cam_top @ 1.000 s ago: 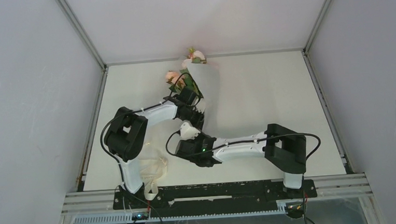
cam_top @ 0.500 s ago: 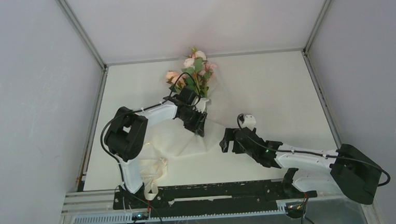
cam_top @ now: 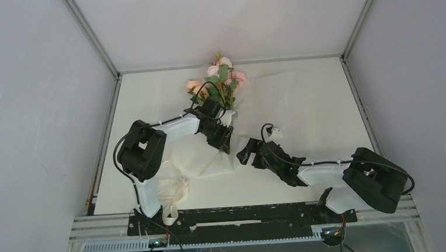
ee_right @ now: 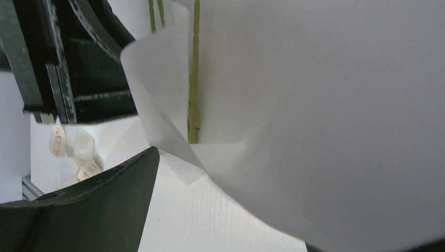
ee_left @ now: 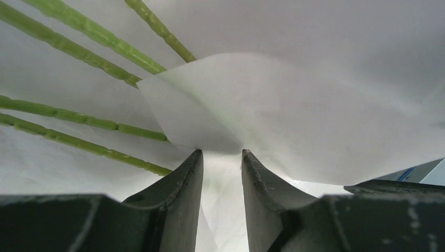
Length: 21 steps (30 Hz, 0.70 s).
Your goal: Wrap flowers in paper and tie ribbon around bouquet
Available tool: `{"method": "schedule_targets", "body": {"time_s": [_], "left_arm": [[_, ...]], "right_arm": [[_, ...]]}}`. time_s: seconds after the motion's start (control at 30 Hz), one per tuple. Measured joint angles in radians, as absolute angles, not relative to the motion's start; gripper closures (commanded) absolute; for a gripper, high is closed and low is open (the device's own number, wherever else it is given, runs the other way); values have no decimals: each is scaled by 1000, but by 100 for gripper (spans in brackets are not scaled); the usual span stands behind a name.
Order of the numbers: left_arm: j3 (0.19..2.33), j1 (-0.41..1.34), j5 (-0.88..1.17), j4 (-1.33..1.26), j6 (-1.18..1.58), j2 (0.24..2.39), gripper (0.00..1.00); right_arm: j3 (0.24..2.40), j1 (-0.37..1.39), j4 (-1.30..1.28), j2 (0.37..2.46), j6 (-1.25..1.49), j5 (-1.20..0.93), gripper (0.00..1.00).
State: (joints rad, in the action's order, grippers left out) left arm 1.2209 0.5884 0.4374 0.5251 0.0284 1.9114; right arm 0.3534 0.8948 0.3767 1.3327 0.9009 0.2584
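Note:
The flowers (cam_top: 220, 78), pink blooms on green stems, lie at the back middle of the table on the spread-out off-white paper (cam_top: 202, 159). My left gripper (cam_top: 226, 142) is at the stems' lower end, part open at a fold of the paper (ee_left: 246, 105). In the left wrist view, bare green stems (ee_left: 78, 50) run off to the left of my left gripper (ee_left: 222, 153). My right gripper (cam_top: 244, 154) stands open just right of the left one, with a loose curl of paper (ee_right: 157, 89) in front of it. Only one of its fingers (ee_right: 105, 205) shows plainly. The cream ribbon (cam_top: 175, 190) lies by the left arm's base.
Metal frame rails border the table on the left (cam_top: 101, 139) and right (cam_top: 365, 123). The black mounting rail (cam_top: 243, 215) runs along the near edge. In the right wrist view, the left gripper's dark body (ee_right: 78, 63) is close by, and loops of ribbon (ee_right: 78, 155) lie beyond the finger.
The right gripper let go of the paper, opened, swung out to the right and came partly back. The paper fell open, uncovering the blooms. The left gripper stayed put.

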Motion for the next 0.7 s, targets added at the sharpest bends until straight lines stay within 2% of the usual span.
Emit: {"method": "schedule_targets", "body": {"time_s": [0.07,0.23,0.33,0.4,0.47,0.7], "left_arm": [[1221,588,436,525,28,1911,61],[1221,589,417,531,17,1901,54],[1221,588,392,561,-19,1873,38],[1221,587,379,583,-45,1831,31],[1221,587,369,595,-64,1774,29],[1187,586,342,601,-99,1699,29]], "right_arm": [[380,895,374,1361,918,279,13],[404,870,370,1402,967,310,47],[404,853,376,1424,971,295,57],[404,844,380,1435,974,275,57],[404,839,380,1438,976,260,53],[395,838,372,1420,984,228,50]]}}
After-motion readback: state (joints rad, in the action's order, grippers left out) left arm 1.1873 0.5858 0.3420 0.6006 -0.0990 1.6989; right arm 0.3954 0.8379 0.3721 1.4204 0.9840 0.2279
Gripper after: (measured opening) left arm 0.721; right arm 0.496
